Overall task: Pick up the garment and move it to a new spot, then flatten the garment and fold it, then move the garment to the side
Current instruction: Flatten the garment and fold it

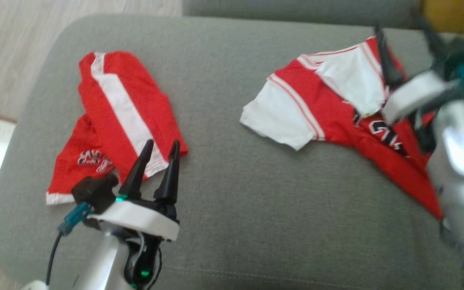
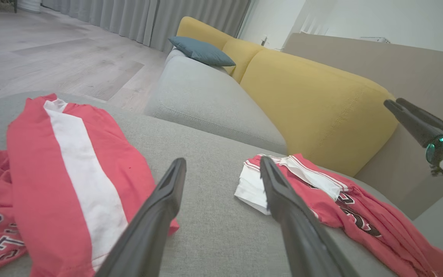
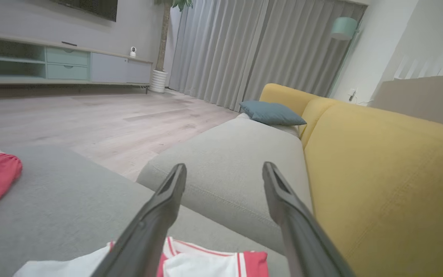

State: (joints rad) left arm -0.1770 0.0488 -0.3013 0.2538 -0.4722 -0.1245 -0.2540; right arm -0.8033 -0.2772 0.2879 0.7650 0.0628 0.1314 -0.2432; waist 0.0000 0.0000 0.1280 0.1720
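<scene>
1. Step in hand, as I judge it: the first one, the pick-up. The jersey (image 1: 328,108) lies rumpled, neither flat nor folded, at about 2 o'clock on the grey seat cushion (image 1: 256,201) in head view. One white sleeve sticks out toward 9 o'clock.
2. R gripper (image 1: 400,30) hangs over the jersey's far edge at approx. 1 o'clock and is blurred in head view. In its own wrist view the fingers stand apart w/ nothing between them, and the jersey's red-and-white edge sits at 6 o'clock under the tips.
3. L gripper (image 1: 161,155) is at 7 o'clock, fingers spread and empty. Its tips are over the near hem of the red shorts (image 1: 127,117). The shorts lie at 10 o'clock, well apart from the jersey.
4. Can't be sure which garment the task means, but the R arm's place points to the jersey.
5. Next move calls for:
   - lowering the R fingers onto a raised fold near the collar;
   - closing them fully, since the cloth looks thin;
   - lifting until the hem clears the cushion.
6. Likely new spot: the bare grey patch between the garments, toward 6 o'clock.
7. Risk: a pinch on one layer only would leave it hanging bunched. Flattening will prob. need both arms.
</scene>
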